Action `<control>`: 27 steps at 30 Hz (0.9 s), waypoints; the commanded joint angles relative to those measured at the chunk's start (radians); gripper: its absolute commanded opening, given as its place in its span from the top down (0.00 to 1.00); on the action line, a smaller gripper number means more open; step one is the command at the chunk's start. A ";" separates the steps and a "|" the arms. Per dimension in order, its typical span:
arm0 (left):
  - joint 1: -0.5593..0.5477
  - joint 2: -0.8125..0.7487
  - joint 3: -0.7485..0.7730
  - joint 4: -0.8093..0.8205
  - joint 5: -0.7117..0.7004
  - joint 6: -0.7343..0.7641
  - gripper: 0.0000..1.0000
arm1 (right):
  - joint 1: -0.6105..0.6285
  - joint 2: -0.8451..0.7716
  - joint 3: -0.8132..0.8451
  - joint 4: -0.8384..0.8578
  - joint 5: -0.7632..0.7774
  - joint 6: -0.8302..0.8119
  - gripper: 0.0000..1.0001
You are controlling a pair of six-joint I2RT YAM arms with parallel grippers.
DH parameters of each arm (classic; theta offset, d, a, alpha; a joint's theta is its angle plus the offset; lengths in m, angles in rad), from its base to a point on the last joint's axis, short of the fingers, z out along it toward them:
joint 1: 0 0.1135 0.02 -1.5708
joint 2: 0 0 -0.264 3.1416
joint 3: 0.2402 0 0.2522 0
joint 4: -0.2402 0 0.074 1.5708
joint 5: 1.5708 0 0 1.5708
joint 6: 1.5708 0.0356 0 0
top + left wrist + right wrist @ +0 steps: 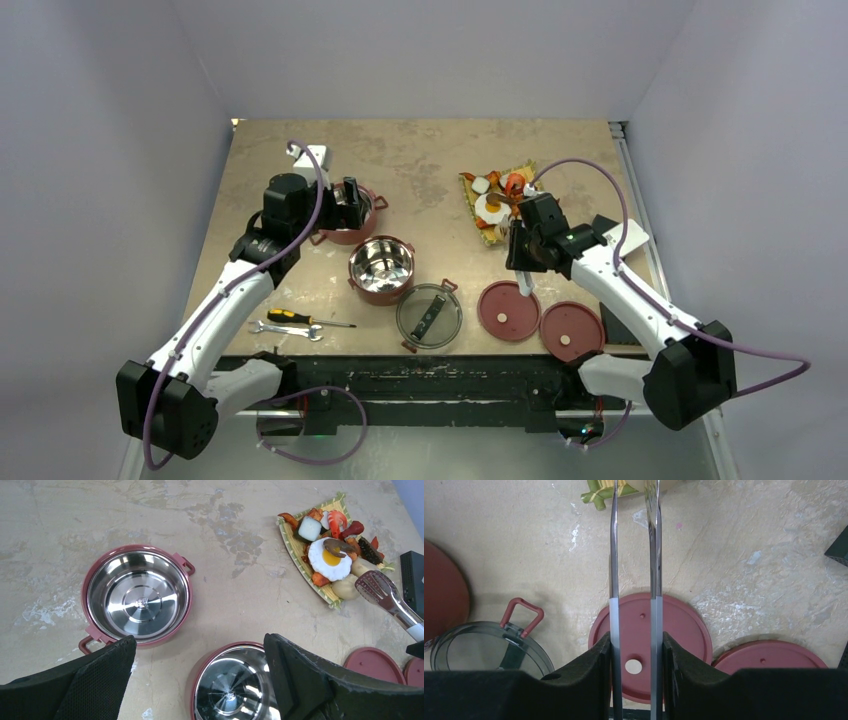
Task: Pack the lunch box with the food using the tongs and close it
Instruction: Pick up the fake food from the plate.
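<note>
The lunch box stands apart in pieces: one dusty-red bowl (137, 595) farther off, a second bowl (230, 690) nearer, both with bare steel insides. My left gripper (199, 645) hangs open above the table between them, holding nothing. The food (327, 559), a fried egg, buns and coloured chunks, lies on a yellow woven mat (295, 540). My right gripper (635, 640) is shut on the tongs (614, 555), one finger pressed on each arm. The tongs' two arms stand apart, and their tips (375, 586) hover beside a bun at the mat's near edge.
Two flat red disc lids (509, 311) (571, 331) and the dark see-through top lid (430, 316) lie near the front edge. A screwdriver (295, 318) and a small wrench (285, 329) lie at the front left. A black box (412, 580) sits right of the mat.
</note>
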 commanded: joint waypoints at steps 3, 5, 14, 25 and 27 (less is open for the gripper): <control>0.004 -0.016 0.000 0.002 0.009 0.013 0.01 | -0.002 0.002 0.065 -0.008 0.044 0.012 0.61; 0.004 -0.011 0.000 0.002 0.012 0.014 0.01 | -0.002 0.002 0.066 -0.015 0.056 0.012 0.61; 0.004 -0.004 0.001 0.002 0.020 0.012 0.01 | -0.002 -0.006 0.074 -0.013 0.086 0.012 0.61; 0.004 0.002 0.002 0.002 0.028 0.011 0.01 | -0.003 0.024 0.068 -0.005 0.073 0.012 0.61; 0.004 0.003 0.001 0.002 0.029 0.011 0.01 | -0.002 0.030 0.066 0.000 0.072 0.012 0.61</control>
